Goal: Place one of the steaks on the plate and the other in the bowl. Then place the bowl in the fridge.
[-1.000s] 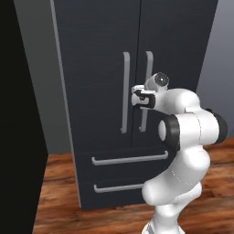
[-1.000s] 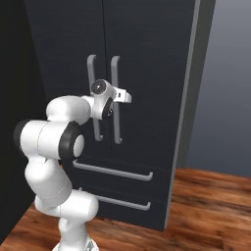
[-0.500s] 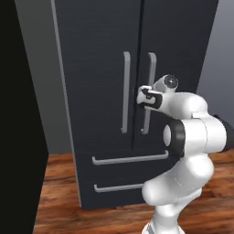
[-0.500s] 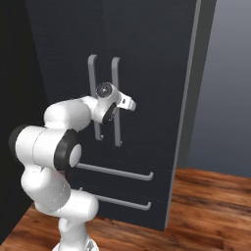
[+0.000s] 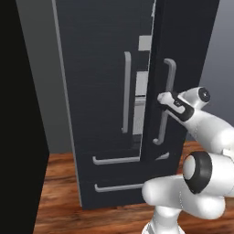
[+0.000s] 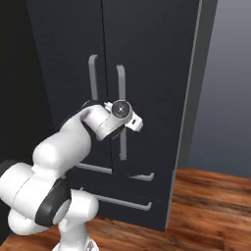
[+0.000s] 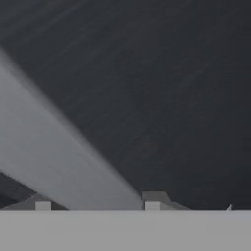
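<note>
While the tall dark charcoal French-door fridge (image 5: 105, 68) is showing its right door swung slightly ajar — a pale strip of interior is showing in the gap — the task looks to be at the door-opening step; steaks, plate and bowl can't be judged. White arm is reaching forward, elbow bent. Two-finger gripper (image 5: 165, 101) is clamping the door's long vertical silver handle (image 5: 167, 91) — fingertips (image 7: 152, 202) partly closed around the bar.
</note>
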You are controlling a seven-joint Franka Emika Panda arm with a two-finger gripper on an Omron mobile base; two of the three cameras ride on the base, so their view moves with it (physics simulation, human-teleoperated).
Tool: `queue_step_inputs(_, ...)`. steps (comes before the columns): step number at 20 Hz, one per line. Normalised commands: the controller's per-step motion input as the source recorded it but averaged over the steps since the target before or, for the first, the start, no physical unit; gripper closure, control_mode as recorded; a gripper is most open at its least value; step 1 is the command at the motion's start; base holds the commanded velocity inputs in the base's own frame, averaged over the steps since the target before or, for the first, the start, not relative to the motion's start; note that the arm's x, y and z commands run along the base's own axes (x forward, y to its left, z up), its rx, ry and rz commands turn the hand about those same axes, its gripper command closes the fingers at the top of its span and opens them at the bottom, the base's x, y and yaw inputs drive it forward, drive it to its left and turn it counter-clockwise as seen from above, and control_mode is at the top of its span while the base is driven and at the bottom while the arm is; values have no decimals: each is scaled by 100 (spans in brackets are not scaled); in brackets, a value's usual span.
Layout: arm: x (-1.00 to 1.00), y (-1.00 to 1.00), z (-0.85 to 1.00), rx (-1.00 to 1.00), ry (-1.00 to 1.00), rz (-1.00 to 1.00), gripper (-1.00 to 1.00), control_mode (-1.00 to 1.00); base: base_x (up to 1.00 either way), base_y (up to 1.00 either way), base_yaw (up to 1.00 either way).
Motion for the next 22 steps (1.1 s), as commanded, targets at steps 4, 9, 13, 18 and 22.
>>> queue_step_inputs(4,-100,-100,0,21,-2,-3,100,-100,0,0,0)
queue_step_inputs(9,-100,-100,-3,12,-1,-7,100,-100,0,0,0)
queue_step_inputs(13,-80,-100,2,0,-5,-29,100,-100,0,0,0)
queue_step_inputs(18,-80,-96,34,6,0,-40,100,-100,0,0,0)
queue_step_inputs(22,-100,3,71,0,-19,-30,100,-100,0,0,0)
